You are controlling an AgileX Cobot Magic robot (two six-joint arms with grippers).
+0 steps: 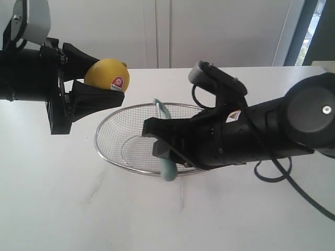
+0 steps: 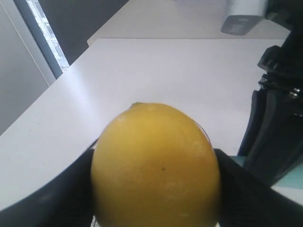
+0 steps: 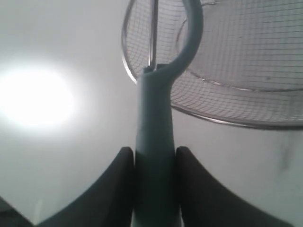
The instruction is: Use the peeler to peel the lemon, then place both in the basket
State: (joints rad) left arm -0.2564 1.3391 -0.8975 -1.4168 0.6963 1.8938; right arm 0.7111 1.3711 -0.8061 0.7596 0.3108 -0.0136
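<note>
Left tool [image 1: 101,76]: closed on the lemon [image 2: 155,165], one finger on each side of its middle.
Lemon's place: in the air at the left, above the tabletop [image 1: 63,209] and just past the left rim of the basket [image 1: 97,142].
Right tool [image 3: 155,182]: clamped on the handle of the peeler [image 3: 154,118], with the looped head sticking out beyond the fingers.
Peeler's place: over the near side of the basket, as far as we can tell, and well apart from the lemon.
Lemon's handling: we judge it firm and fairly light, with a smooth skin that may slip or turn under the blade. The hold across the middle suits it.
Peeler's handling: light and stiff, we think, and best held low on the handle, clear of the blade.
Hard to make out: the blade edge is too thin to read. The right arm covers the basket's right side. No peel looks to be off yet.
</note>
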